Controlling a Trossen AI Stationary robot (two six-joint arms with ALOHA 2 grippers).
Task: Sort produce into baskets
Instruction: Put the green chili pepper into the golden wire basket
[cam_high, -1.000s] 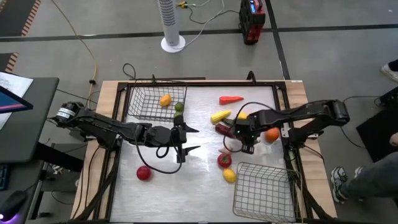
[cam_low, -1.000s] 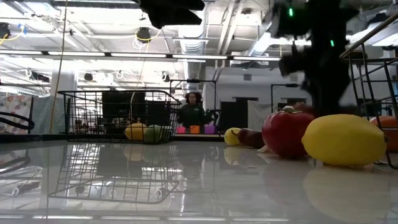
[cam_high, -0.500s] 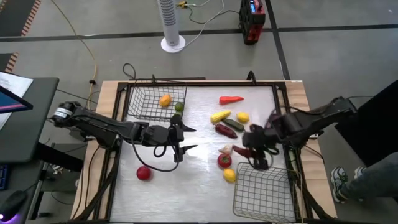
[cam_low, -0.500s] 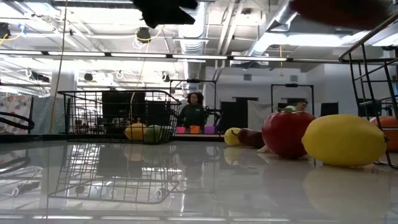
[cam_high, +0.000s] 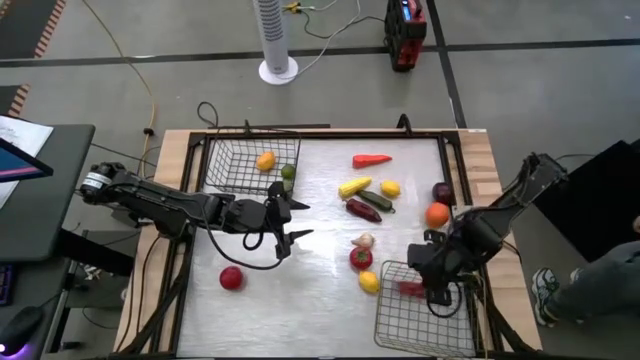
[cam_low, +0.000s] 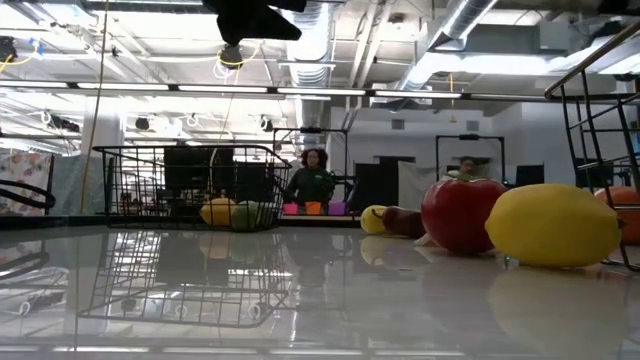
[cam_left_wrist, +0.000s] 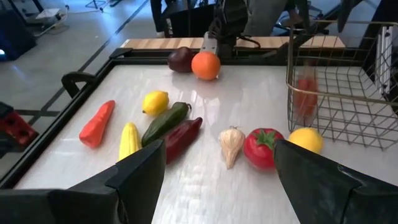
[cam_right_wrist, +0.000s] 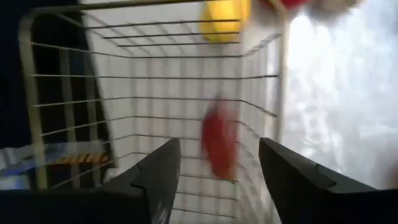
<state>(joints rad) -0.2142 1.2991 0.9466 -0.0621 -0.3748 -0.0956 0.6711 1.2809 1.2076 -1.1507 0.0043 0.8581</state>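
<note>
In the high view the right gripper (cam_high: 440, 285) hangs with its fingers spread over the lower-right basket (cam_high: 385, 322), a shallow square of dark wire grid, and a long red piece of produce (cam_high: 411, 289) shows inside that basket near its upper edge, blurred red in the right wrist view (cam_right_wrist: 219, 138). The left gripper (cam_high: 296, 220) sits left of centre with its fingers apart and nothing between them. Centre frame lie a white garlic (cam_high: 365, 240), a round red tomato (cam_high: 360, 257) and a yellow lemon (cam_high: 369, 282) just outside the basket.
</note>
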